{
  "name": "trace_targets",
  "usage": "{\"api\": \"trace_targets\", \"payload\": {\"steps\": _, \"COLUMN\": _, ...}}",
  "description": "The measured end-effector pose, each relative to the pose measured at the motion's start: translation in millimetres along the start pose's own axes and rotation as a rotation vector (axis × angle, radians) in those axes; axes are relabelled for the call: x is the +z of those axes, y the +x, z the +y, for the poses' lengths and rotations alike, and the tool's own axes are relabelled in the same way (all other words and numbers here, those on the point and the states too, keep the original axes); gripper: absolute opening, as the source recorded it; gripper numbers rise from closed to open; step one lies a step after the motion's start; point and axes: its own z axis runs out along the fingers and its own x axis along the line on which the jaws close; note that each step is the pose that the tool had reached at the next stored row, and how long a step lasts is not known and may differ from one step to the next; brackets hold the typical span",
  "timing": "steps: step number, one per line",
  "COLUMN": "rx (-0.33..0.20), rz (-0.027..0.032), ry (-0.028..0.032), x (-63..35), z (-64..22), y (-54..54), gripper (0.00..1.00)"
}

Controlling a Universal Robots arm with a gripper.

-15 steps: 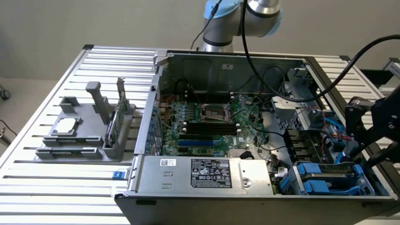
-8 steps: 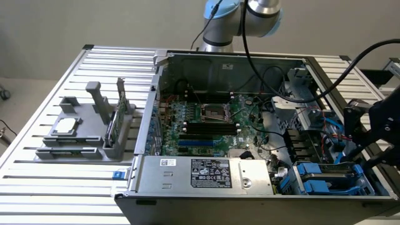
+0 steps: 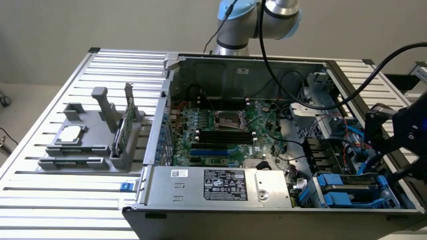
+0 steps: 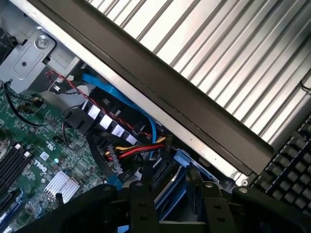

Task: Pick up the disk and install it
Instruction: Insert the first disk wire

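Slatted metal table (image 3: 60, 210) bears one open computer case (image 3: 267, 226); one disk (image 3: 348, 192) sits in its corner bay at the gripper (image 3: 381, 150), whose grip cannot be told. The wrist view adds one keyboard (image 4: 291, 167).

case (image 3: 267, 222): open upward | over motherboard (image 3: 220, 130) inside case: free room | case's drive corner: crowded with cables (image 4: 138, 150), disk (image 4: 179, 187), gripper (image 4: 175, 216) just above it | across case top: black hose (image 3: 347, 95) | beside case: grey fixture (image 3: 87, 140)

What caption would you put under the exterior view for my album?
Robot arm's gripper poised above the blue-framed disk in the corner of an open computer case.
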Motion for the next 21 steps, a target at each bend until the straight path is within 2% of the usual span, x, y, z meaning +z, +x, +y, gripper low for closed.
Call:
{"api": "trace_targets", "payload": {"steps": 4, "rx": 0.017, "rz": 0.0064, "ry": -0.0001, "x": 1.4, "z": -0.2, "y": 0.0, "gripper": 0.38}}
{"api": "trace_targets", "payload": {"steps": 5, "rx": 0.021, "rz": 0.0074, "ry": -0.0007, "x": 2.1, "z": -0.3, "y": -0.1, "gripper": 0.32}}
{"api": "trace_targets", "payload": {"steps": 6, "rx": 0.026, "rz": 0.0084, "ry": -0.0015, "x": 2.8, "z": -0.3, "y": -0.1, "gripper": 0.32}}
{"api": "trace_targets", "payload": {"steps": 7, "rx": 0.030, "rz": 0.0090, "ry": -0.0024, "x": 3.7, "z": -0.4, "y": -0.2, "gripper": 0.25}}
{"api": "trace_targets", "payload": {"steps": 12, "rx": 0.051, "rz": 0.0139, "ry": -0.0082, "x": 8.2, "z": -0.2, "y": -0.9, "gripper": 0.25}}
{"api": "trace_targets", "payload": {"steps": 14, "rx": 0.060, "rz": 0.0203, "ry": -0.0139, "x": 9.3, "z": -0.1, "y": -1.0, "gripper": 0.25}}
{"api": "trace_targets", "payload": {"steps": 17, "rx": 0.068, "rz": 0.0338, "ry": -0.0247, "x": 10.0, "z": 0.2, "y": -1.4, "gripper": 0.25}}
{"api": "trace_targets", "payload": {"steps": 21, "rx": 0.073, "rz": 0.0433, "ry": -0.0286, "x": 10.1, "z": 1.0, "y": -2.2, "gripper": 0.25}}
